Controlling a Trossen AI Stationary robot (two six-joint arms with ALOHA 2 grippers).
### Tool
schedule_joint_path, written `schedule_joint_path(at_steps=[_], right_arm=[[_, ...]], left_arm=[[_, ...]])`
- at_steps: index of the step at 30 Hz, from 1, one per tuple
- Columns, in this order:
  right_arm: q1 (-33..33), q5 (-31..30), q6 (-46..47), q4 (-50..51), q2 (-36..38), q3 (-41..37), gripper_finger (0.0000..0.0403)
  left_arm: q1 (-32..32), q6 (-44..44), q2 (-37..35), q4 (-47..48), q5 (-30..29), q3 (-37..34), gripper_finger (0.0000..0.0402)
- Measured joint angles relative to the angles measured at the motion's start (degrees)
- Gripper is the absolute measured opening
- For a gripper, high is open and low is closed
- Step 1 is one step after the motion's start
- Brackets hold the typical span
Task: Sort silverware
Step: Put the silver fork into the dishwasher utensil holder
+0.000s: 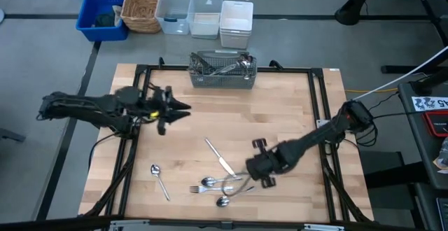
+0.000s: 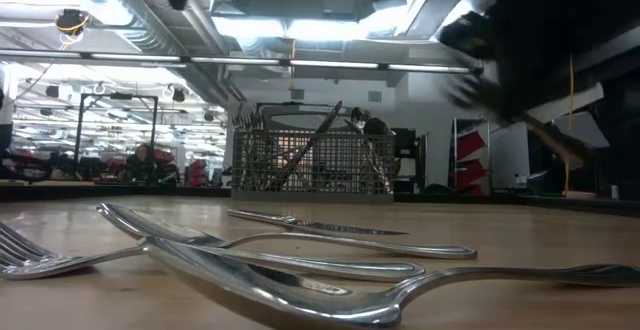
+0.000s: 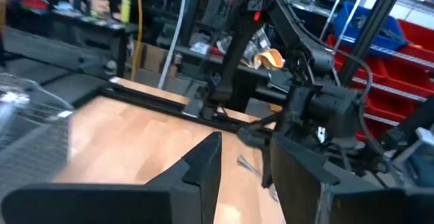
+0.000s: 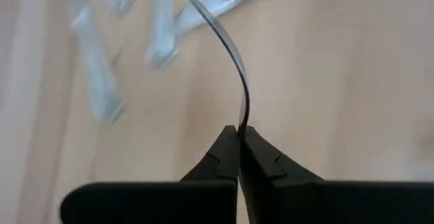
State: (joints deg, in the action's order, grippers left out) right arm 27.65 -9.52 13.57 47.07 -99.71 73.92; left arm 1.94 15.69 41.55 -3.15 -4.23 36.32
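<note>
Loose silverware lies flat on the wooden table (image 1: 294, 105) near its front edge: a knife (image 1: 219, 157), a lone spoon (image 1: 159, 178), and a pile of forks and spoons (image 1: 220, 185). In the low view these pieces (image 2: 280, 260) fill the foreground. My right gripper (image 1: 248, 176) hovers at the pile's right side, shut on one thin curved piece of silverware (image 4: 234, 54). My left gripper (image 1: 180, 108) is raised over the table's left half, pointing level toward the right edge. It is open (image 3: 251, 176), with nothing between its fingers. My right gripper pinches the end of the piece's slim handle (image 4: 243, 119) between its two fingertips, seen edge-on. The fingers slant steeply down from the table's right side. The handle curves away from the fingers toward the pile. Whether its far end is clear of the table, I cannot tell.
A grey wire-mesh basket (image 1: 222, 70) holding several pieces stands at the table's far edge, also seen in the low view (image 2: 315, 160). Beyond the table on the floor are a blue bin (image 1: 103, 14), a wicker basket (image 1: 141, 8) and clear tubs (image 1: 203, 12).
</note>
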Motion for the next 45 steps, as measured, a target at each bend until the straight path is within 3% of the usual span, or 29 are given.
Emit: schedule_joint_path(at_steps=[6,10,16,23,33,45], right_arm=[[-8.49,-12.46,-2.15,-6.38,0.08,7.43,0.0004],[-15.10,-14.85,-5.08,-19.88,0.08,9.34,0.0003],[-24.94,-6.45,-11.43,-45.35,0.09,9.34,0.0003],[-35.16,5.24,-15.35,-65.05,-0.78,9.45,0.0003],[-43.59,13.67,-16.40,-90.06,-12.13,9.44,0.0003],[-49.18,13.67,-17.03,-95.79,-21.95,9.39,0.0003]], left_arm=[[-1.25,-1.45,-9.43,11.77,-0.74,0.00,0.0111],[-1.25,-1.51,-12.93,17.82,-3.78,0.00,0.0111],[-1.25,-0.78,-15.53,22.92,-6.76,-0.02,0.0111],[-1.25,-0.73,-15.46,24.07,-9.37,-0.02,0.0111],[-1.25,1.17,-15.42,24.54,-19.20,-0.02,0.0111],[-1.25,1.48,-15.16,25.28,-22.09,-0.04,0.0111]])
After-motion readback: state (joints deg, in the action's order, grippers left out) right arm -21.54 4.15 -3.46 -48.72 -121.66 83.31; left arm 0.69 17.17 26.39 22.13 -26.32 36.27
